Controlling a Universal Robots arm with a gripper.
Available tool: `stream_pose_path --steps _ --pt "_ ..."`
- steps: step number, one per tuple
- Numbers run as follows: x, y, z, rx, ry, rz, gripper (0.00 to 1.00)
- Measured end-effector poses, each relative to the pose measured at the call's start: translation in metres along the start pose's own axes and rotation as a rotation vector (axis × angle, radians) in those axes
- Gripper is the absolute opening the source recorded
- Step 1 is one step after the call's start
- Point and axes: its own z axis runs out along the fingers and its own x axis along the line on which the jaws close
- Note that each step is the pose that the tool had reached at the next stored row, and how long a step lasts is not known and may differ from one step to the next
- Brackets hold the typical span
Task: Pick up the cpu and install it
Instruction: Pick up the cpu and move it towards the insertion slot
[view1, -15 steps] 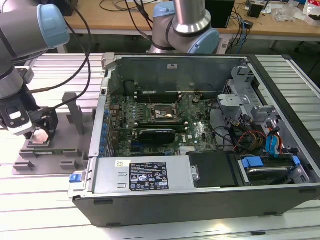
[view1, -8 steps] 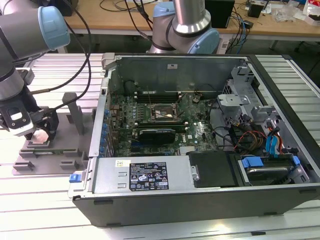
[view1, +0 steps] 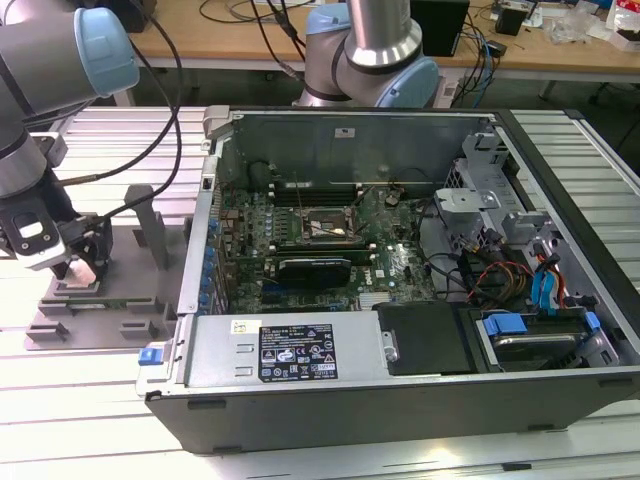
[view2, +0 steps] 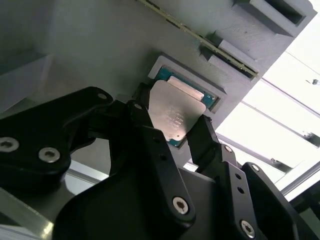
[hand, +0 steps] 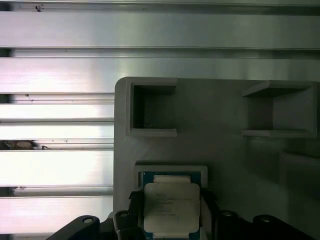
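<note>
Gripper (view2: 172, 124) is opening around the cpu (view2: 176, 111), w/ one black finger (view2: 142, 117) beside each of two opposite edges. The cpu (hand: 171, 207) sits in a square pocket of the grey holder (hand: 225, 150), silver top up, green border showing. In the exterior view the gripper (view1: 80, 266) is low over the holder (view1: 130, 322), at that view's left. The open computer case (view1: 400, 400) lies just beside the holder. Both rest on a slatted metal table (hand: 55, 70).

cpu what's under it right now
The cpu lies in a square pocket of the grey holder; the pocket's raised rim shows, its floor is covered by the chip.
</note>
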Motion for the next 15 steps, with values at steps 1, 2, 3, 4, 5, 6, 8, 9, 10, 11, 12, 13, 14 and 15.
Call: stream_pose_path --steps 1,2,3,4,5,6,8,9,10,11,12,13,14,15 --pt "0.0000 0.0000 -0.0004 0.0000 0.0000 0.000 0.54" --pt "0.0000 0.0000 -0.0008 0.0001 0.0000 0.000 0.54" --pt "0.0000 0.0000 -0.0010 0.0001 0.0000 0.000 0.54" --pt "0.0000 0.0000 -0.0013 0.0001 0.0001 0.000 0.54" --pt "-0.0001 0.0000 -0.0016 0.0001 0.0000 0.000 0.54" --pt "-0.0001 0.0000 -0.0022 0.0001 0.0001 0.000 0.55" --pt "0.0000 0.0000 -0.0024 0.0001 0.0001 -0.002 0.62" --pt "0.0000 0.0000 -0.0022 0.0002 0.0004 -0.006 0.62" --pt "0.0000 0.0000 -0.0019 0.0000 0.0002 -0.009 0.62" --pt "0.0000 0.0000 -0.0014 -0.0002 0.0002 -0.012 0.62" --pt "0.0000 0.0000 -0.0003 -0.0003 0.0000 -0.012 0.62" --pt "0.0000 0.0000 0.0006 -0.0002 0.0002 -0.012 0.62" --pt "0.0001 -0.0001 0.0008 -0.0001 0.0003 -0.012 0.62" --pt "0.0001 -0.0001 0.0009 -0.0001 0.0003 -0.012 0.62"
